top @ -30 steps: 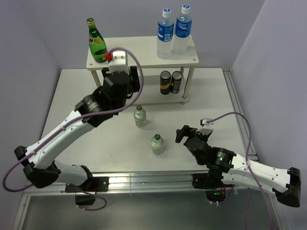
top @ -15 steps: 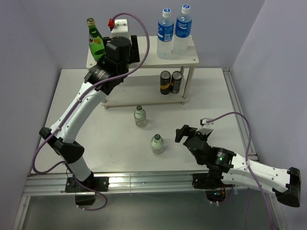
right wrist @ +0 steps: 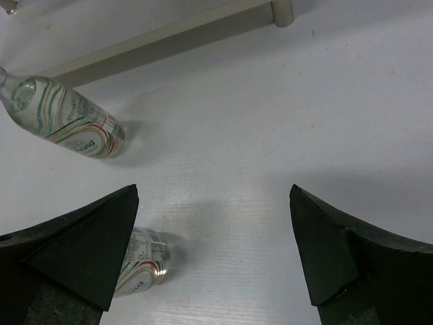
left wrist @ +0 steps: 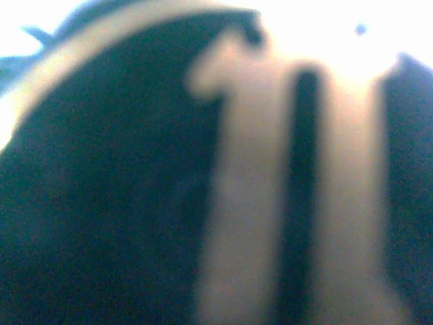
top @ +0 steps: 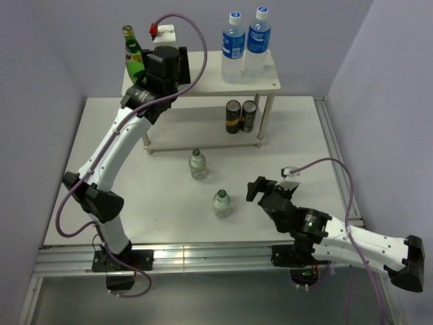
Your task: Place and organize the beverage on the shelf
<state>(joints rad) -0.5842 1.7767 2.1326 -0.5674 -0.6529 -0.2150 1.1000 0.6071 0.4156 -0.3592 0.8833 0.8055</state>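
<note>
The pale wood shelf stands at the back of the table. On its top board stand one green glass bottle at the left and two blue-labelled clear bottles at the right. My left gripper is raised over the top board beside the green bottle, its fingers hidden; the left wrist view is a dark blur. Two small clear bottles stand on the table. My right gripper is open low over the table, right of the nearer small bottle.
Two dark cans stand on the shelf's lower board at the right. The farther small bottle stands before the shelf's lower board. Grey walls close the table at the back and sides.
My left arm has moved forward above the shelf's top board, next to the green bottle. The right arm and the small bottles have stayed put.
</note>
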